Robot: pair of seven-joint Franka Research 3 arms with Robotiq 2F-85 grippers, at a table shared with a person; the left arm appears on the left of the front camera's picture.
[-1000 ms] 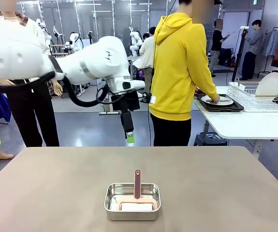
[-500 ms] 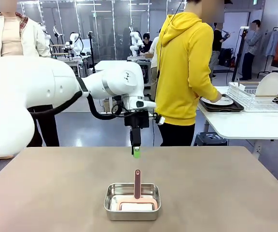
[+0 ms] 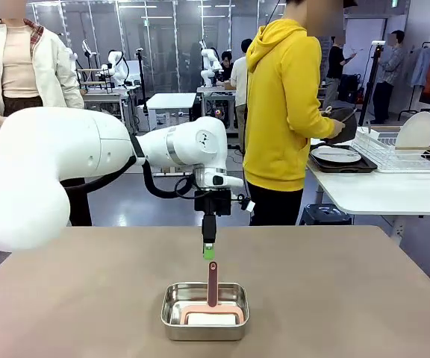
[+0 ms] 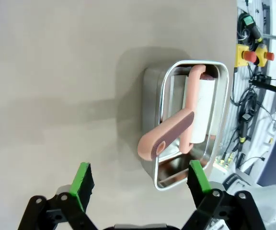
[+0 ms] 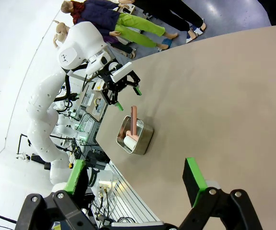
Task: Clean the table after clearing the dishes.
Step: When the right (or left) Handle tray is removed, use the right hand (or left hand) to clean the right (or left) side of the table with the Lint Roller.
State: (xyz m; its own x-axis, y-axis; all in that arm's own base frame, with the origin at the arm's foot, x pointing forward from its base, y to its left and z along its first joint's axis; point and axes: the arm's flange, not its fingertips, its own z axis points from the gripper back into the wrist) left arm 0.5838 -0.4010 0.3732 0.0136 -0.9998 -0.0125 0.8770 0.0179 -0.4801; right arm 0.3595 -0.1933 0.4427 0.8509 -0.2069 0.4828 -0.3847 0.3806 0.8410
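While spread wide and holding nothing, hovers as left claw [image 3: 209, 252] just above pink handle [image 3: 213, 283], upright in steel pan [image 3: 172, 317] on taupe surface [image 3: 349, 298] below. Spread and empty too at right claw [image 5: 134, 175], pan well ahead. Far right of left claw: dishes [image 3: 336, 155] on white surface [image 3: 379, 195].

L gripper [image 3: 209, 253] lower, nearer pink handle [image 3: 213, 284]

glossy white rounded left arm [image 3: 88, 160] with a black cable [image 3: 159, 188], black gripper [image 3: 209, 252] and green pads [image 4: 83, 179].
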